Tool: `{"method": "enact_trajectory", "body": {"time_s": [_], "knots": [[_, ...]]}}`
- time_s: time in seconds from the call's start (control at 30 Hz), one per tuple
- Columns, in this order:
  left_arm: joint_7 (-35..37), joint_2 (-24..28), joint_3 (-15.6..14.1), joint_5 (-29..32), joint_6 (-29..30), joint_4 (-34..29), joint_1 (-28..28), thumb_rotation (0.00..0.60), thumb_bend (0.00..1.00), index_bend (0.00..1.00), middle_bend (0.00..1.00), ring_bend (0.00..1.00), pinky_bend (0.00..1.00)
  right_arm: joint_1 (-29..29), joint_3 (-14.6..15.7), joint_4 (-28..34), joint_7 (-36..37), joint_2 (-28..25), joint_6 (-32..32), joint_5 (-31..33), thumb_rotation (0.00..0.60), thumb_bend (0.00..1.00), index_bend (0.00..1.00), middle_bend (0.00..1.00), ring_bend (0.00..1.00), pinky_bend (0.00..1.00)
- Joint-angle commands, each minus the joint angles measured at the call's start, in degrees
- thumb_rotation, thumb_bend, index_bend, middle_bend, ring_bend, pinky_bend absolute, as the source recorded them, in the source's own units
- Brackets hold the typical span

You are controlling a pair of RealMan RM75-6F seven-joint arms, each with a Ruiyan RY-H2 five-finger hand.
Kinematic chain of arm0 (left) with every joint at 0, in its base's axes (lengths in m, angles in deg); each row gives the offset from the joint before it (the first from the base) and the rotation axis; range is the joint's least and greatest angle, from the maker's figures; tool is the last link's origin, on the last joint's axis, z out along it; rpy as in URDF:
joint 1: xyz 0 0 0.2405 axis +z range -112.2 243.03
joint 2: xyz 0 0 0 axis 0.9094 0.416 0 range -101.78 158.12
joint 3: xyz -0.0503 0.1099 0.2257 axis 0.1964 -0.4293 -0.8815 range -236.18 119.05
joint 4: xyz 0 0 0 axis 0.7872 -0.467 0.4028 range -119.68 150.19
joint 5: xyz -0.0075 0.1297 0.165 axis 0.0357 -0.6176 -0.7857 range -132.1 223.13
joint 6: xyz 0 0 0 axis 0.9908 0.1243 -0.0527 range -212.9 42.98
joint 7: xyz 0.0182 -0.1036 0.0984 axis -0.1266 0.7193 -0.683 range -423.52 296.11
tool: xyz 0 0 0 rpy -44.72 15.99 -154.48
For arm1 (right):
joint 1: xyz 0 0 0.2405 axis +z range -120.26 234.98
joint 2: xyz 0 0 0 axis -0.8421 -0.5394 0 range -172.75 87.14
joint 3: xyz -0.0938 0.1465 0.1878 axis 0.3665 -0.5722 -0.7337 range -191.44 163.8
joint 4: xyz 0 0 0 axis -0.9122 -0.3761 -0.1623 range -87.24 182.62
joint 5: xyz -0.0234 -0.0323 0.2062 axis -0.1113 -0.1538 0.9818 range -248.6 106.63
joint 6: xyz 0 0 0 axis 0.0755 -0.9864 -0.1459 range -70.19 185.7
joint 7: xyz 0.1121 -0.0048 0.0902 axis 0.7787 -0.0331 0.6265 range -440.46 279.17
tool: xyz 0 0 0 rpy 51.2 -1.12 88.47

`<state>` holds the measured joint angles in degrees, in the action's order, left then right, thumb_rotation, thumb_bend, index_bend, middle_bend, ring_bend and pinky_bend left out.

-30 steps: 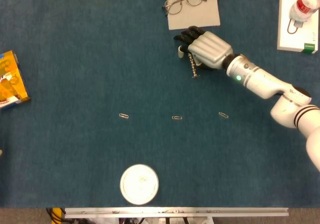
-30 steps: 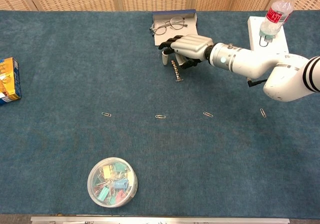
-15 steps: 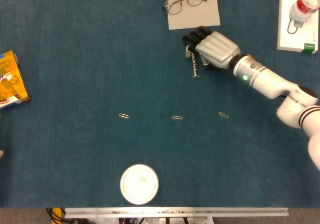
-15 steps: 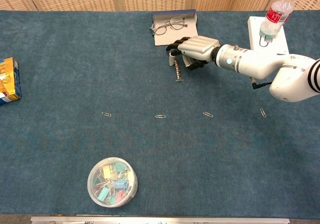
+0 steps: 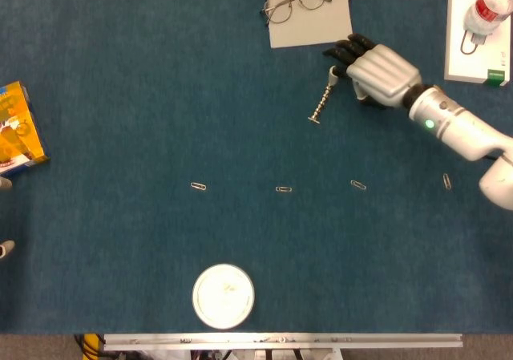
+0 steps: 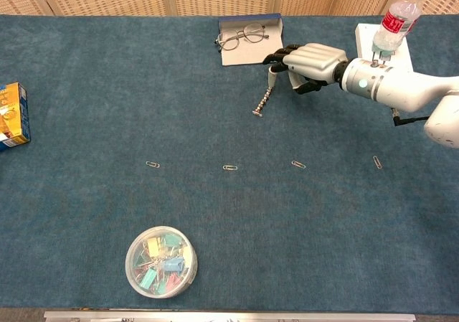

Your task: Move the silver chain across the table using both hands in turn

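Right hand dragged the silver chain toward the table's right side.

The right hand point(image 5: 375, 70) pinched the upper end of the silver chain point(image 5: 322, 103), a fingertip against it. Over the last second the hand had travelled rightward and slightly up, away from the eyeglasses point(image 5: 295, 2). The chain's lower end barely shifted, so the chain now lay stretched on a slant across the blue table point(image 5: 120, 95), near the hand, instead of hanging straight. The move appeared only just begun. Only the left hand's fingertips were in view.
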<state>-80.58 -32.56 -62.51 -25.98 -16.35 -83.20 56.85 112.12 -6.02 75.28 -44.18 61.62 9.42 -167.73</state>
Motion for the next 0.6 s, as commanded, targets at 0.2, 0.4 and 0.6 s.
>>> {"method": "enact_trajectory", "body": {"time_s": [0.2, 0.4, 0.6], "knots": [[-1.07, 0.17, 0.02, -0.43, 0.50, -1.16, -0.08, 0.600, 0.10, 0.25, 0.00, 0.00, 0.00, -1.13, -1.75, 7.89, -4.90, -4.59, -2.42, 1.37, 0.600, 1.00, 0.36, 0.10, 0.00, 0.04], [-1.22, 0.49, -0.07, -0.07, 0.85, -1.45, 0.26, 0.600, 0.10, 0.25, 0.00, 0.00, 0.00, 0.01, -3.06, 9.64, -6.60, -4.29, -1.30, 2.02, 0.600, 1.00, 0.36, 0.10, 0.00, 0.04], [-0.49, 0.65, -0.14, 0.13, 1.02, -1.08, 0.65, 0.600, 0.10, 0.25, 0.00, 0.00, 0.00, 1.33, -3.37, 8.56, -6.46, -2.49, 0.13, 1.83, 0.600, 1.00, 0.36, 0.10, 0.00, 0.04]]}}
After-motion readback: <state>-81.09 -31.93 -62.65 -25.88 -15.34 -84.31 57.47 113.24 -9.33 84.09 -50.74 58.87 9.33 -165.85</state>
